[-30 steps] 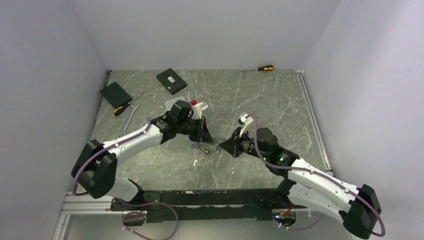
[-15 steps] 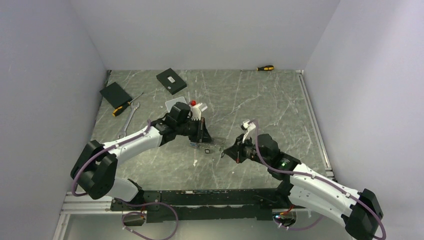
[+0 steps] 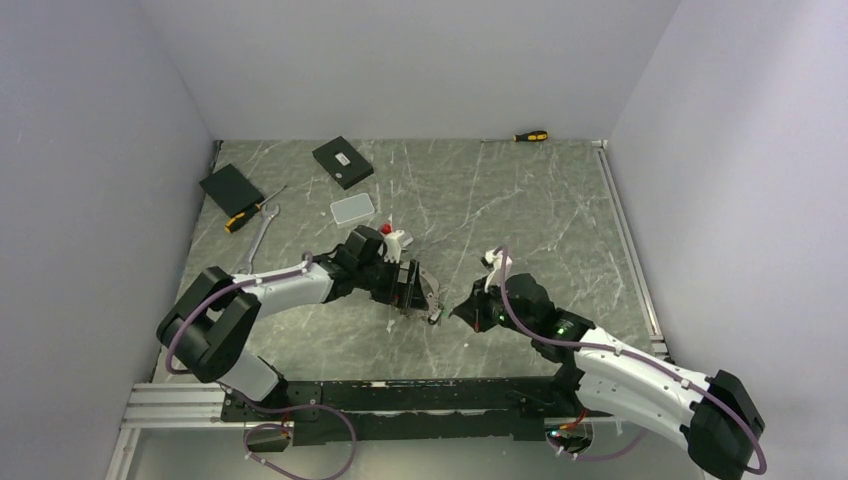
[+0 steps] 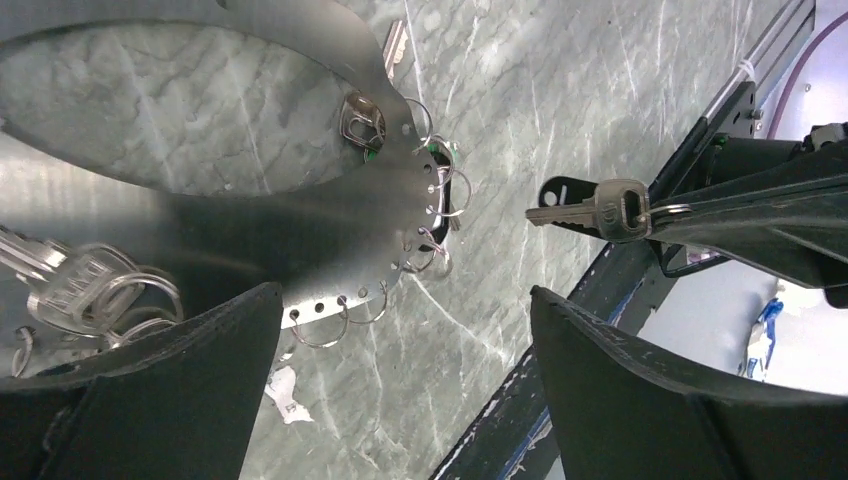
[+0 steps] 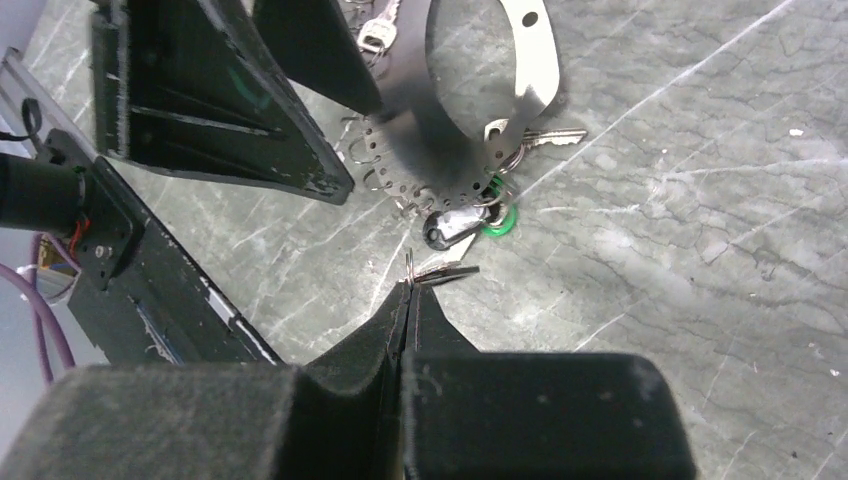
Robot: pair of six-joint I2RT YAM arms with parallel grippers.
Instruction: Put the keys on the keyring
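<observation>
Near the centre of the top view, the left gripper (image 3: 407, 286) has just sprung wide, releasing the keyring (image 3: 430, 296), which now looks loose on the table (image 3: 520, 200). The right gripper (image 3: 458, 310) stays pinched on one key (image 4: 600, 208) just beside it. Threading probably needs the ring steadied again.

Keyring (image 3: 432, 291) just beside left hand (image 3: 408, 288)

Marble table (image 3: 540, 210): wrench (image 3: 259, 237), black boxes (image 3: 342, 161), screwdrivers (image 3: 530, 136), pale tray (image 3: 352, 208).
</observation>
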